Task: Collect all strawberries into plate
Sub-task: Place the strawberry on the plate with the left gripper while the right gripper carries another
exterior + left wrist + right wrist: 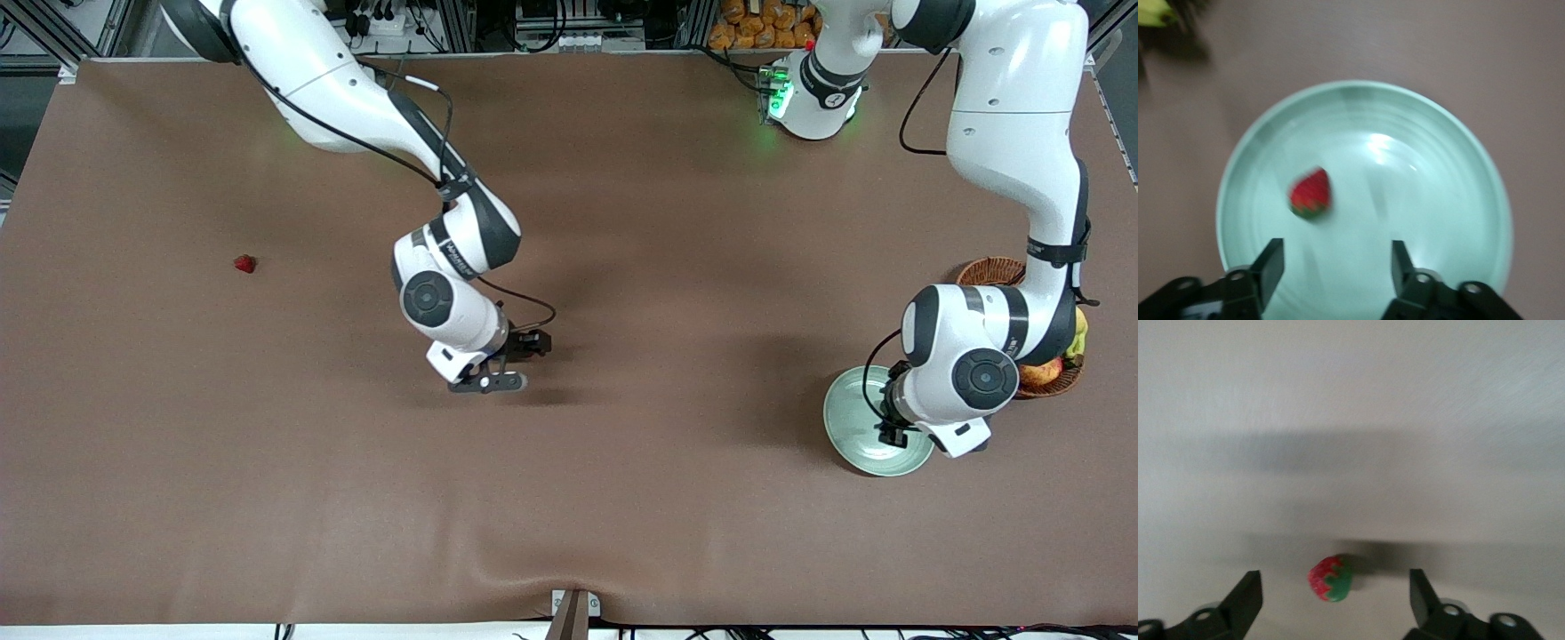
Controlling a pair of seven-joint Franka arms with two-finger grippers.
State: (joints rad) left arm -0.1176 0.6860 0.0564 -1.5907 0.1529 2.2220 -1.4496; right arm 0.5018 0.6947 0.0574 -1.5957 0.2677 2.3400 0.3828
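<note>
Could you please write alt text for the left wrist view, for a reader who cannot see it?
One strawberry lies inside the pale green plate, which rests on the brown table. The left pincer hangs open over the plate, its two fingers apart and holding nothing. A bit of yellow-green fruit shows at one corner of the picture.

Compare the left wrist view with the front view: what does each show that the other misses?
Only the left wrist view shows a strawberry lying in the plate, beyond the open left gripper fingers. Only the front view shows the right gripper low over mid-table, a loose strawberry toward the right arm's end, and the basket. Both show the plate with the left gripper above it.
</note>
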